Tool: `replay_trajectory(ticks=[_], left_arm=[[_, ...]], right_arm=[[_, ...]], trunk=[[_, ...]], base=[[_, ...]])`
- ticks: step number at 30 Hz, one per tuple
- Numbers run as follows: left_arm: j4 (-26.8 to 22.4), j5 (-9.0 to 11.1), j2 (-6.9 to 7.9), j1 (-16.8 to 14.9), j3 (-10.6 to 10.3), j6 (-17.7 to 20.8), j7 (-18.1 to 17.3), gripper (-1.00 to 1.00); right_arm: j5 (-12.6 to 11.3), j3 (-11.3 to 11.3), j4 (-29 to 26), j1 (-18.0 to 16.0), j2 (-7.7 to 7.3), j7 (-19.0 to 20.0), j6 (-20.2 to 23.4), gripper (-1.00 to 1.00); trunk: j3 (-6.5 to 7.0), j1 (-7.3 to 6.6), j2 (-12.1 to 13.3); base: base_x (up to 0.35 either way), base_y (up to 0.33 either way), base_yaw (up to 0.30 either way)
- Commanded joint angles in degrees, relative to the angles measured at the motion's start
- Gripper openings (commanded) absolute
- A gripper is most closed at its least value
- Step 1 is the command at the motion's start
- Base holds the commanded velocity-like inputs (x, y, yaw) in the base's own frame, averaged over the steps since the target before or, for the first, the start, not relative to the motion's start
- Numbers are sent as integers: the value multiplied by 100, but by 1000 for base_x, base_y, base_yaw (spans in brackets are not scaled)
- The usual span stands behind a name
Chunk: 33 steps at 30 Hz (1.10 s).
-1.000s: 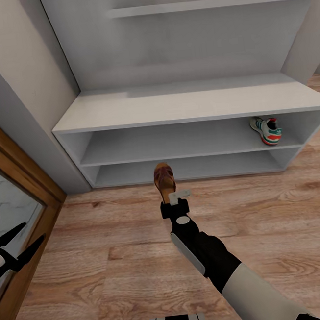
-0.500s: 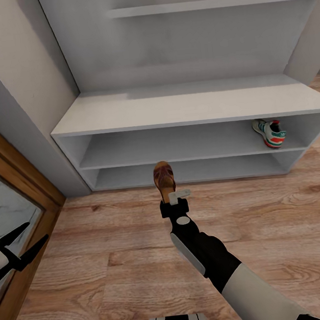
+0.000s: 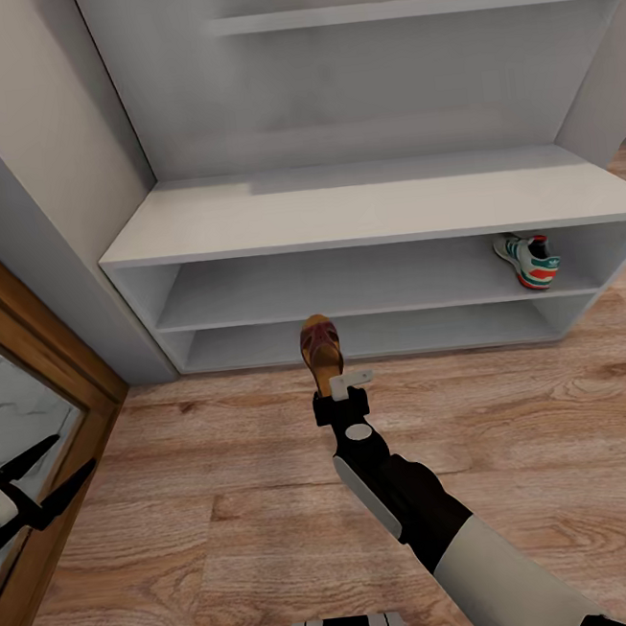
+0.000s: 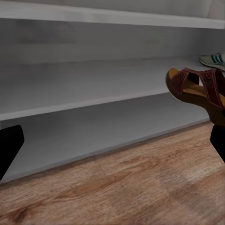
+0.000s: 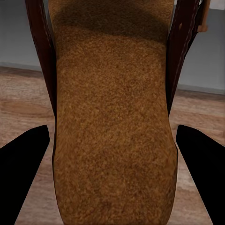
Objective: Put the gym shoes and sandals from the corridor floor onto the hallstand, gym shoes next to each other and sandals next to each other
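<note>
**A:** One sandal (image 3: 321, 347) in the right gripper (image 3: 339, 384), clamped at the heel, toe pointing toward the hallstand (image 3: 360, 213). It hangs above the corridor floor (image 3: 228, 515), just in front of the lower tier's opening. Right wrist view confirms it: tan footbed (image 5: 112, 117) fills the space between the two dark fingers (image 5: 21, 173), dark straps running along both edges.

**B:** Other shoes?

**A:** One gym shoe (image 3: 531, 260) on the upper shelf tier, far right end, orange-red heel facing out. Left wrist view catches its toe (image 4: 213, 60) past the sandal (image 4: 199, 91).

**B:** Left arm?

**A:** Left gripper (image 3: 37, 482) low at the left side, near a wood-framed panel (image 3: 26, 333), fingers spread wide, nothing between them. It is well apart from the sandal.

**B:** Rack's flat top?

**A:** Pale grey surface, wall shelf (image 3: 416, 6) above it.
</note>
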Motion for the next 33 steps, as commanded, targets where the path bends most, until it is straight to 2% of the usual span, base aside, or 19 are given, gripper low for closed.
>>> replay_trajectory(ticks=[1, 11, 27, 33], left_arm=[[2, 9, 1, -3, -11, -5, -20, 100], [2, 8, 9, -3, -249, -5, -15, 100], [2, 8, 13, -3, -280, -5, -18, 100], [0, 10, 11, -3, -283, -5, -24, 100]], right_arm=[[-33, 11, -5, -5, 0, -43, 20, -100], [-33, 11, -11, 5, 0, -43, 12, -100], [-32, 11, -82, 30, 0, -43, -92, -100], [-32, 11, -82, 31, 0, -43, -148, -100]], trunk=[[-4, -1, -2], [-4, -1, -2], [-4, -1, -2], [-4, -1, -2]], base=[[1, 0, 0], [69, 0, 0], [32, 0, 0], [171, 0, 0]])
